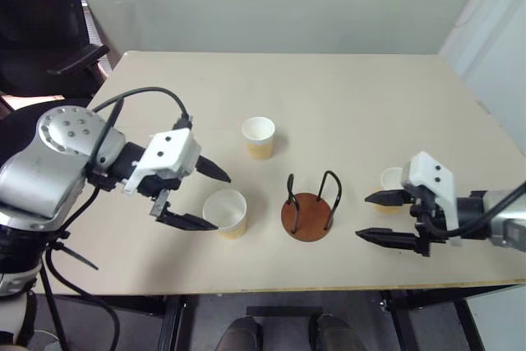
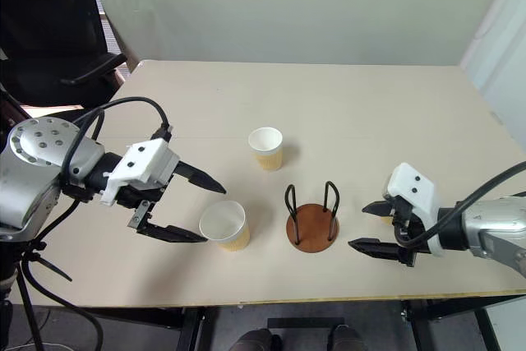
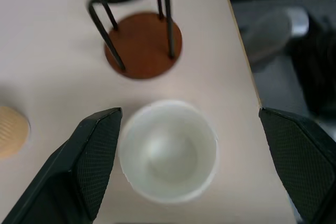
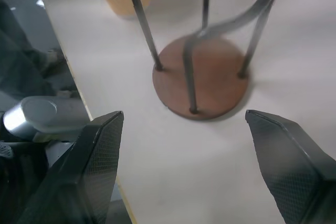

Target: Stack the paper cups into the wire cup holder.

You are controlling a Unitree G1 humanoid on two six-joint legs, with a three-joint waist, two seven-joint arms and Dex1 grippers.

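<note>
The table (image 1: pixel 345 96) is carrying everything: the wire cup holder (image 1: pixel 309 213) is standing empty near its front edge, with three paper cups upright around it. The left gripper (image 1: pixel 197 196) is hovering wide open and empty around the nearest cup (image 1: pixel 225 212), one finger beside its rim. The right gripper (image 1: pixel 385 218) is standing open and empty, a cup (image 1: pixel 392 179) sitting behind it. Closing gently on the wall should avoid crushing the cup.
</note>
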